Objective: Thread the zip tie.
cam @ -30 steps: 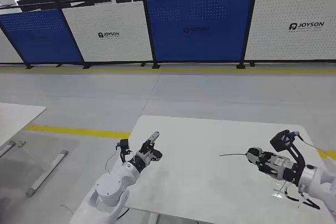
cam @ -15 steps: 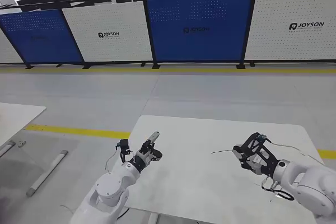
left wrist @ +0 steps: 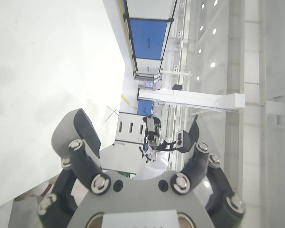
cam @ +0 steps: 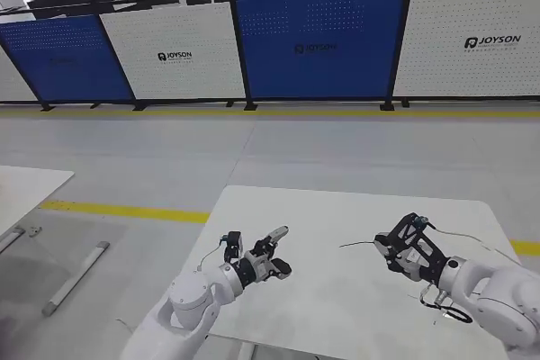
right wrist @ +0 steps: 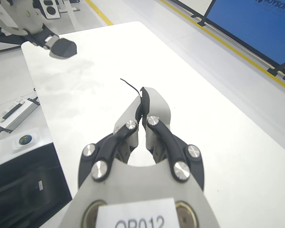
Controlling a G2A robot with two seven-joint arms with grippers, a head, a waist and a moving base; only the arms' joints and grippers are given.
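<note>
a: how far along is the threading?
b: early, i'd say. the thin black plastic zip tie is up off the white rectangular table, pinched in the right gripper. its free end sticks out past the fingertips with a slight curve and points toward the other arm. there's no loop, and nothing is fed through anything.
a: where's the head of the tie?
b: can't tell, it's too small. could be hidden between the pads.
a: so what's left?
b: pretty much all of it, by my read. the second arm has to take the free end, bend it round, feed it into the head and pull it through.
a: right arm pose?
b: it's above the right half of the table with the wrist held high. the fingers are pressed together on the tie. the strip runs roughly level over the surface and doesn't touch it, as far as i can see.
a: and the left?
b: the left gripper hovers over the near-left part of the table, rolled on its side, one finger toward the table and the other up. the fingers are spread wide with nothing between them. it faces the right gripper and is well apart from the tie's tip.
a: any risk?
b: the strip looks thin and springy, so the tip may wobble when it's grabbed.
</note>
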